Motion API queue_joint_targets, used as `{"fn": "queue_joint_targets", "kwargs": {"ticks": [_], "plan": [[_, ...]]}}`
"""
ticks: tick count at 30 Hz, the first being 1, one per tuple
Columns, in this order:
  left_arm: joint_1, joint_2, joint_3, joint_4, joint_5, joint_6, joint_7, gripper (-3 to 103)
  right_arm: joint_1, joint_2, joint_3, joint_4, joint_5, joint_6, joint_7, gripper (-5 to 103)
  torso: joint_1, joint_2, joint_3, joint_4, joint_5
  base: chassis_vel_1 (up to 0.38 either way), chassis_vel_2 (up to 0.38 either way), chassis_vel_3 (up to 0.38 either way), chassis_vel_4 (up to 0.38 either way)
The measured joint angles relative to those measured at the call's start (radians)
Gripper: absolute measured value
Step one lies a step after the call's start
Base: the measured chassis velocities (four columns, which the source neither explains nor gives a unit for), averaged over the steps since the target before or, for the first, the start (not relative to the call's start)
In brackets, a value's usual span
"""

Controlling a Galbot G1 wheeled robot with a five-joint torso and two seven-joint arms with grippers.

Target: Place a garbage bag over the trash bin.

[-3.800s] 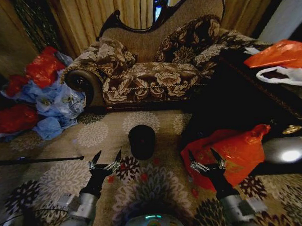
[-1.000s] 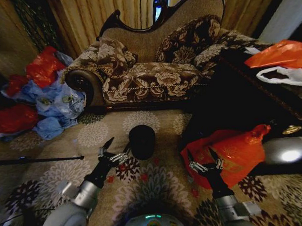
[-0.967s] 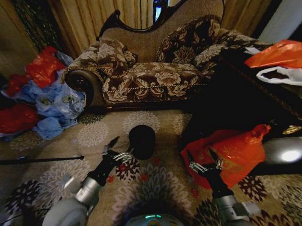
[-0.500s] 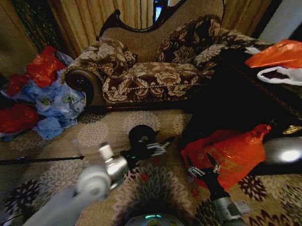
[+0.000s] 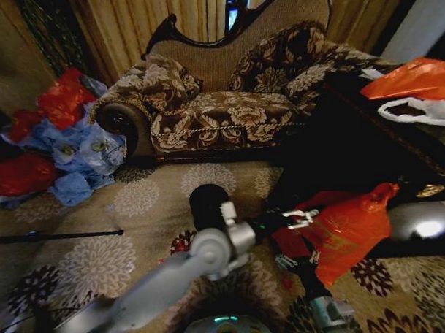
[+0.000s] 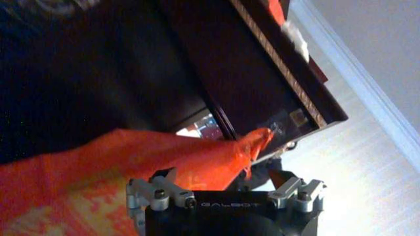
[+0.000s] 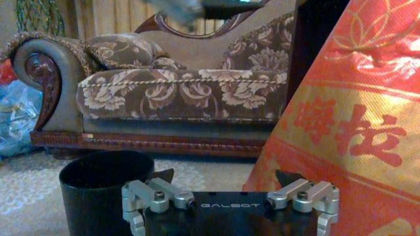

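1. On the flowered carpet (image 5: 87,259), before the carved sofa (image 5: 227,100) with its woven floral cloth, nothing has shifted.
2. The garbage bag (image 5: 352,228) is thin, glossy and crinkled, red-orange with gold print. It stands at my right against dark furniture and is not yet on the bin.
3. The trash bin (image 5: 207,202), a smooth black cylinder with a round open rim, stands bare on the carpet, near the bag.
4. The left gripper (image 5: 301,218) has swung from the bin's left side across to the bag's upper edge. Its fingers are spread and hold nothing, so I judge the grasp is only beginning.
5. The right gripper (image 5: 293,260) waits low, just beside the bag, also spread and empty.
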Motion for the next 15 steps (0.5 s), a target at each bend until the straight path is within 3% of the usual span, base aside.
{"fn": "queue_joint_targets", "kwargs": {"ticks": [1, 15], "plan": [[-0.010, -0.038, 0.014, 0.021, -0.006, 0.000, -0.017, 96, 0.000, 0.000, 0.000, -0.004, -0.003, 0.002, 0.001, 100, 0.000, 0.000, 0.000, 0.0000, -0.0001, 0.000, 0.000, 0.000, 0.000], [-0.065, -0.251, 0.044, 0.130, -0.030, -0.007, -0.091, 94, 0.002, -0.004, 0.009, -0.022, -0.001, 0.011, 0.018, 100, 0.000, 0.000, 0.000, -0.0002, -0.0001, 0.000, 0.000, 0.000, 0.000]]}}
